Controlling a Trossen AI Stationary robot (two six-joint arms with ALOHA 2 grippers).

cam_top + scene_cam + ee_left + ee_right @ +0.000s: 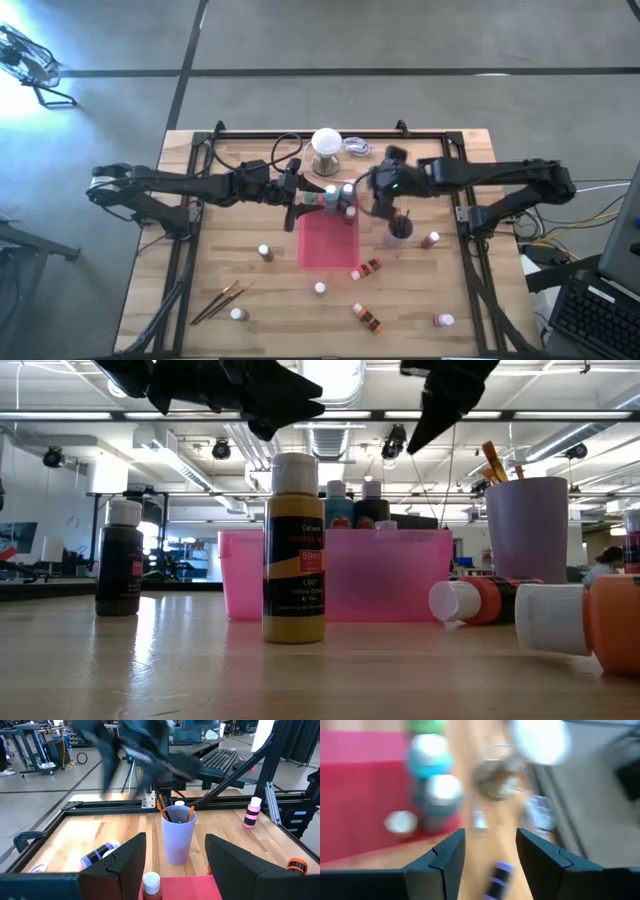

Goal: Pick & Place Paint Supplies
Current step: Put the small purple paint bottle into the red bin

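Note:
A pink tray [325,245] lies mid-table with a teal bottle [330,197] and two white-capped bottles [349,200] standing at its far end. My left gripper [300,195] hangs open above the tray's far left corner, nothing between its fingers. My right gripper [372,195] hangs open above the tray's far right corner, tipped downward, also holding nothing. A lilac cup [178,837] with brushes stands right of the tray. Loose small bottles stand or lie on the wood: yellow [294,550], dark brown [120,560], pink [252,812], orange [372,267]. Two brushes [222,300] lie near left.
A white ball-topped clear stand [327,145] stands at the far edge behind the tray, cables beside it. A purple bottle [100,854] lies on its side near the far rail. A black frame [470,215] borders the table. Bare wood shows left of the tray.

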